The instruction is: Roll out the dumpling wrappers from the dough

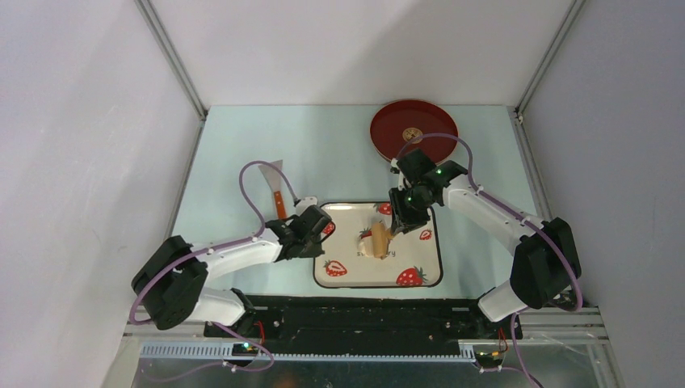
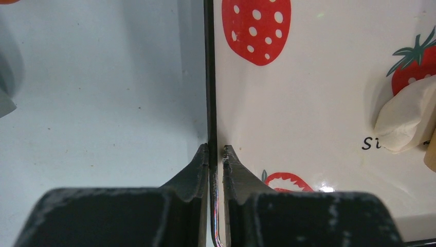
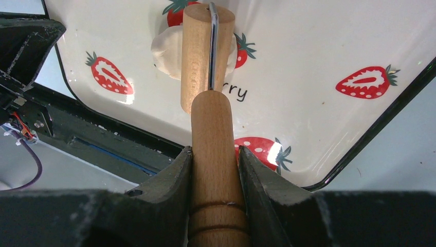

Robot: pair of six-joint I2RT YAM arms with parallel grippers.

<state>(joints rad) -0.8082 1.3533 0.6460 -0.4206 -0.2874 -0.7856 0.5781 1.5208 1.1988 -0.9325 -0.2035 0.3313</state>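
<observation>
The dough (image 3: 163, 51) lies on the strawberry-patterned plate (image 3: 319, 46), left of the plate's centre in the top view. It is largely covered: the barrel of the roller (image 3: 198, 56) rests across it, so the right wrist view shows only a pale margin on either side of the barrel. The dough's full outline and thickness cannot be determined. In the left wrist view it appears as a creased white lump, cut off by the right frame edge and by a tan end of the roller. The left gripper (image 2: 216, 152) is clamped on the plate's black left rim, with one finger on the table (image 2: 103, 103) side and the other over the plate surface. The right gripper (image 3: 215, 154) is closed around the roller's wooden handle (image 3: 212, 128). The lower end of the handle is hidden between the finger bodies. A bent wire bracket (image 3: 213, 46) joins handle to barrel. The right arm and its cable cover the near edge of the red tray (image 1: 396, 121) at the far side of the table. Count: one dough lump, one roller, one plate, one red tray with one gold emblem (image 1: 413, 133), and one scraper (image 1: 279, 194) with an orange handle, lying on the table beyond the plate's left corner. The strawberry prints are partly covered by the grippers and the roller, so their number cannot be fixed.
</observation>
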